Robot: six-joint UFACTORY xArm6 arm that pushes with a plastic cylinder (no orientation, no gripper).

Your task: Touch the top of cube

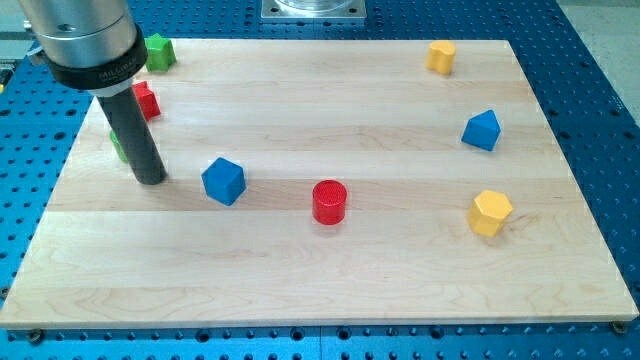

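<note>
The blue cube (223,181) sits on the wooden board (330,270), left of centre, just to the view's right of my tip (151,180), apart from it. There are no jaws on this rod. A red cylinder (329,202) stands to the cube's right. A red block (147,100) and a green block (158,52) lie near the top left; another green block (118,148) hides behind the rod. At the right are a blue block (482,130) and two yellow blocks (441,57) (490,212).
</note>
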